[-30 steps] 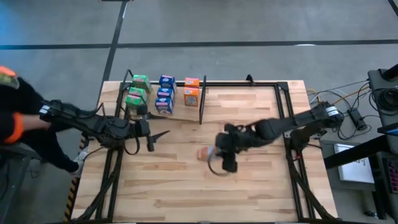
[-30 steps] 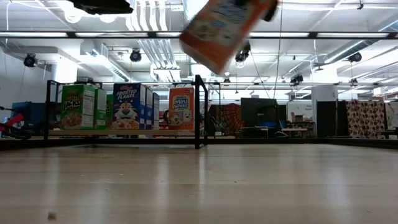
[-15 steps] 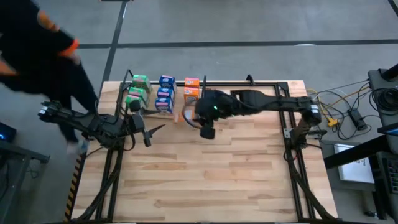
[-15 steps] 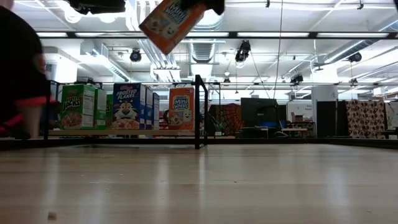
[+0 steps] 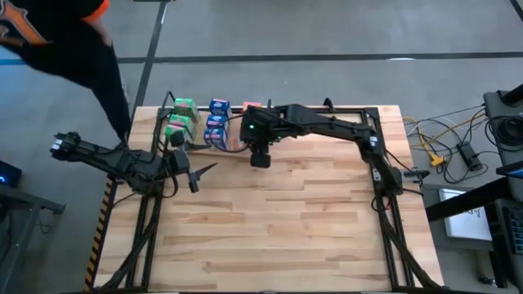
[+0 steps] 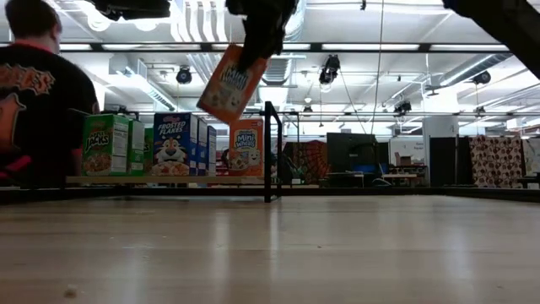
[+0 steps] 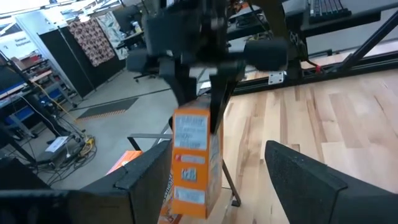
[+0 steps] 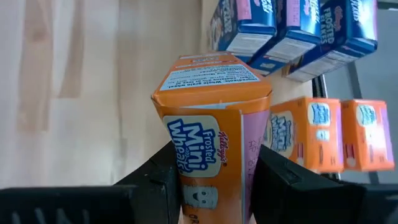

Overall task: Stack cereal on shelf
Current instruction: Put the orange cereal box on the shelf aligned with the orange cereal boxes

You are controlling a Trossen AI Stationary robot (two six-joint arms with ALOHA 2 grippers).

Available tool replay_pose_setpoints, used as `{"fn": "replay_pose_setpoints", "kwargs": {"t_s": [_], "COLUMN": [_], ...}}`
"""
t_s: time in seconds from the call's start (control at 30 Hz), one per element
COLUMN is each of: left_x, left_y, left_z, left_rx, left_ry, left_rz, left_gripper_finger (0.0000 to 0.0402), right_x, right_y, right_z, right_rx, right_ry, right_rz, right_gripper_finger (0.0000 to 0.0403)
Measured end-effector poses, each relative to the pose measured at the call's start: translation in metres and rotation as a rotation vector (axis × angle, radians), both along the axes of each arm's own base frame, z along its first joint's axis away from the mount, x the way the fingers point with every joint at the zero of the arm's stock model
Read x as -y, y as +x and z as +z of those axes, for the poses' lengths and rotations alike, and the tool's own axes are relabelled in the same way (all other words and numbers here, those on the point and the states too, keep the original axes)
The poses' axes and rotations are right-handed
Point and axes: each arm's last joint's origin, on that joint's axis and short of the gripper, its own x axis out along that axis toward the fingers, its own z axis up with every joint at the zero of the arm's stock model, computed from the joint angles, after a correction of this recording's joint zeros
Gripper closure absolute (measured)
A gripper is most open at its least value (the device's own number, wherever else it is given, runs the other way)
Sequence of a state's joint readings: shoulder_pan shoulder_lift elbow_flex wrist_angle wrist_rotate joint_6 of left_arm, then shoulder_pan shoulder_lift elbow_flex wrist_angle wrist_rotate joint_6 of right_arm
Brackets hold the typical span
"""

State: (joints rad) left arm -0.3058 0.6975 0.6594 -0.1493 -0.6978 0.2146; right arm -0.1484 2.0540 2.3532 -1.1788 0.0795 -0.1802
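Person in dark shirt (image 6: 38,101) at far left beyond the counter (image 5: 270,229). Left tool (image 5: 204,173) high over the counter's left side, just in front of the shelf (image 5: 278,131), fingers (image 7: 298,180) apart and empty, pointed toward the boxes. On the shelf's left bay, in columns running back: green boxes (image 5: 180,118), then blue boxes (image 5: 216,122), then two orange boxes (image 8: 329,134) upright against the black divider rod (image 6: 268,152); count of green and blue not fully clear from above. Third orange box (image 6: 232,82), Mini Wheats label, up in the air and tilted, clamped between the fingers of the right tool (image 6: 260,38), hanging above the shelf's front edge between the blue column and the divider, clear of the shelved boxes. Right arm stretched across from the counter's right side along the shelf's back rail. Right bay of the shelf bare wood
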Motion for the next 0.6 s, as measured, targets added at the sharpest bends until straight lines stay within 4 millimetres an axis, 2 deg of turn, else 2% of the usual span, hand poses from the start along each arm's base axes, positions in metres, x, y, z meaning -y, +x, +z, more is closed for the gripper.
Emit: {"fn": "replay_pose_setpoints", "kwargs": {"t_s": [0.37, 0.6], "left_x": [0.0, 0.0], "left_y": [0.0, 0.0], "left_z": [0.0, 0.0], "left_rx": [-0.002, -0.004], "left_ry": [0.003, 0.008], "left_rz": [-0.001, -0.001], "left_gripper_finger": [0.0159, 0.0159], "right_x": [0.016, 0.022], "right_y": [0.024, 0.028], "right_z": [-0.046, -0.059], "right_rx": [-0.105, -0.129], "right_ry": [-0.02, 0.004], "right_rz": [0.031, -0.008], "right_gripper_finger": [0.0275, 0.0275]}}
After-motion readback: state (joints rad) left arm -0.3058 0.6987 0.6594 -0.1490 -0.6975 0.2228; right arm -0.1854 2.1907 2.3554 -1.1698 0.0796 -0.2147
